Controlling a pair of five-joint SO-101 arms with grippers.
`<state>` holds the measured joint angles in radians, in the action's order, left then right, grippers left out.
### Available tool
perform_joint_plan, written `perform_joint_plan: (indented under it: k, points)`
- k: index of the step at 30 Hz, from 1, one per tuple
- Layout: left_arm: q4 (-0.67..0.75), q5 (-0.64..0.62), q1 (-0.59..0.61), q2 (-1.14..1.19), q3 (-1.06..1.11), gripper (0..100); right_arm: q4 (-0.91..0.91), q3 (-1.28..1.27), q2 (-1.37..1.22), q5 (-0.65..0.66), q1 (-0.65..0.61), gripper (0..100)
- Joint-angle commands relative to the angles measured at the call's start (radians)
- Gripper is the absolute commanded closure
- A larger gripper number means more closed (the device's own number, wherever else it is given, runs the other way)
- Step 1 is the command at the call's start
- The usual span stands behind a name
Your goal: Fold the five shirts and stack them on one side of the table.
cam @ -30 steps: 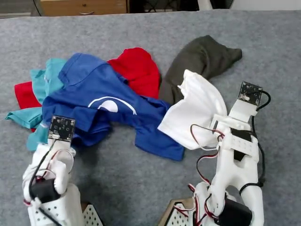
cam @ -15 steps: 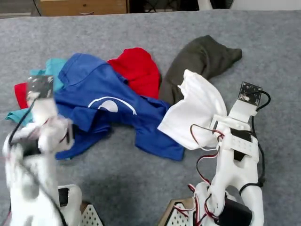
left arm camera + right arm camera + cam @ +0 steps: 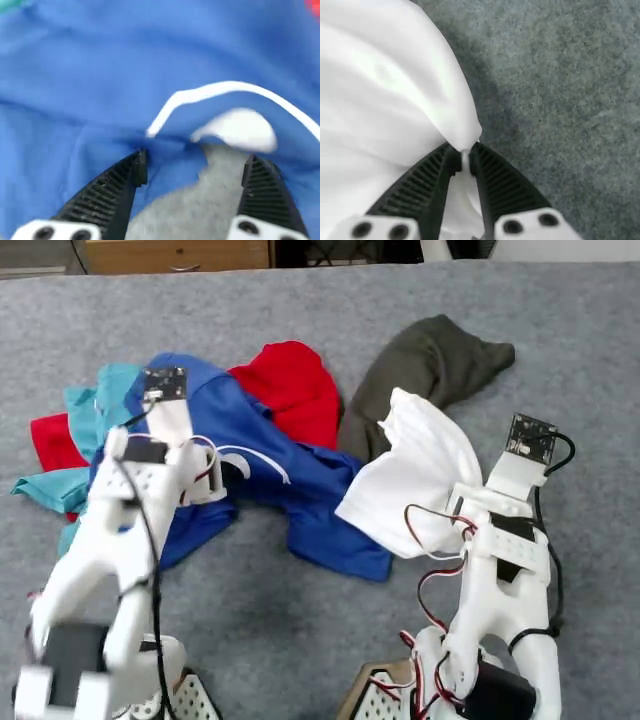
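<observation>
Blue cloth sits right under your left gripper (image 3: 195, 160): the jaws stand wide apart at the edge of the blue shirt (image 3: 300, 490), just below its white print, with grey table (image 3: 280, 640) showing between them and nothing in their grasp. Your right gripper (image 3: 465, 154) is pinched tight on a thin fold of the white shirt (image 3: 420, 470), which bunches up on the right of the pile, touching the blue one. The red shirt (image 3: 295, 385) and teal shirt (image 3: 85, 410) lie crumpled partly beneath the blue, the dark olive shirt (image 3: 430, 360) beyond the white, and none is folded.
</observation>
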<state>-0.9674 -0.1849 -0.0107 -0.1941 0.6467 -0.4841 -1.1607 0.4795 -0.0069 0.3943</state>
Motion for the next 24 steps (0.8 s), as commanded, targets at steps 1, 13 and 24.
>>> perform_joint_plan:
  k: [1,13,24]
  points:
    - [0.078,0.048,-0.004,0.215,-0.104,77,0.044,-0.004,0.018,0.011,-0.023,98.0]
    - [-0.123,0.129,0.332,0.276,-0.277,97,0.057,-0.005,0.016,0.009,-0.023,98.0]
    - [-0.161,0.135,0.694,-0.135,-0.271,97,0.052,-0.005,0.016,0.006,-0.023,98.0]
